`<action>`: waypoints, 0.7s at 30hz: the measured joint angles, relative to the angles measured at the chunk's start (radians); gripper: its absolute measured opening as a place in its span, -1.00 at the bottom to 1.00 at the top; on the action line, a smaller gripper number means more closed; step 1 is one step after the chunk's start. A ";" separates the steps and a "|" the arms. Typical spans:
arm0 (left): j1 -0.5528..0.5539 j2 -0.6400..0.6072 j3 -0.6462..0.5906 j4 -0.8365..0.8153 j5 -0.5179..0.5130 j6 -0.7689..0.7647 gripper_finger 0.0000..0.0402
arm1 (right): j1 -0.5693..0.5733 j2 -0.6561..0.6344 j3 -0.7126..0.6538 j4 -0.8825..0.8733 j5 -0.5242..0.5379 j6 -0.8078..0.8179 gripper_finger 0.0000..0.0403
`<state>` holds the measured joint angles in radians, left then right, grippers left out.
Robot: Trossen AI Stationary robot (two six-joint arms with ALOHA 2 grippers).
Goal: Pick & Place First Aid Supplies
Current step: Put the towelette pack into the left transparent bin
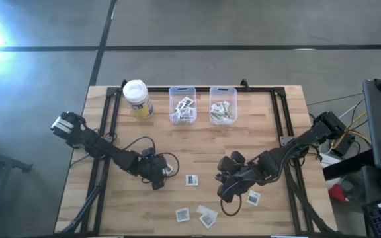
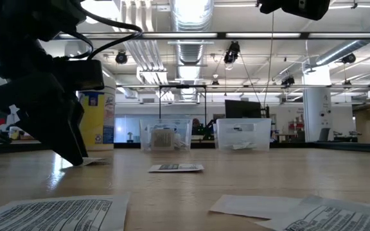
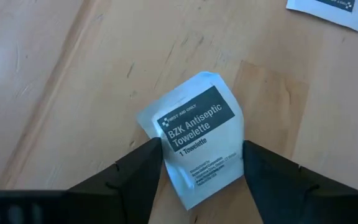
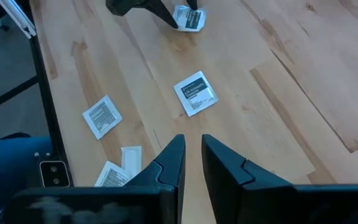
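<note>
Left gripper (image 3: 201, 171) low on light wooden table (image 1: 197, 139), left of centre in high view; fingers (image 3: 132, 171) spread either side of square white antiseptic towelette packet w/ dark printed patch (image 3: 197, 134), lying flat on wood between them. Grip not clear.

Right gripper (image 4: 191, 158) right of centre in high view, above table, fingers nearly together w/ narrow gap, nothing between.

More flat white packets (image 1: 191, 180) loose across lower middle of high view. Two clear rectangular plastic bins (image 1: 182, 104) at upper centre, w/ packets inside. Yellow container w/ white lid (image 1: 137, 99) upper left.
</note>
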<state>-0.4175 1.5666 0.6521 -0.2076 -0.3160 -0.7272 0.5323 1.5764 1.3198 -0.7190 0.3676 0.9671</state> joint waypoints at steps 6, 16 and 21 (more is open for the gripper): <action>0.000 -0.002 -0.001 0.000 -0.001 0.040 -0.13 | 0.000 0.000 0.000 0.000 0.000 -0.001 -0.74; 0.001 -0.055 0.008 -0.007 0.017 0.121 -0.62 | 0.000 0.000 0.000 0.000 0.000 -0.001 -0.74; 0.000 -0.082 0.024 0.000 0.003 0.161 -0.71 | 0.000 0.000 0.000 -0.001 0.000 0.000 -0.74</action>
<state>-0.4171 1.4850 0.6757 -0.2073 -0.3133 -0.5665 0.5323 1.5764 1.3197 -0.7197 0.3676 0.9668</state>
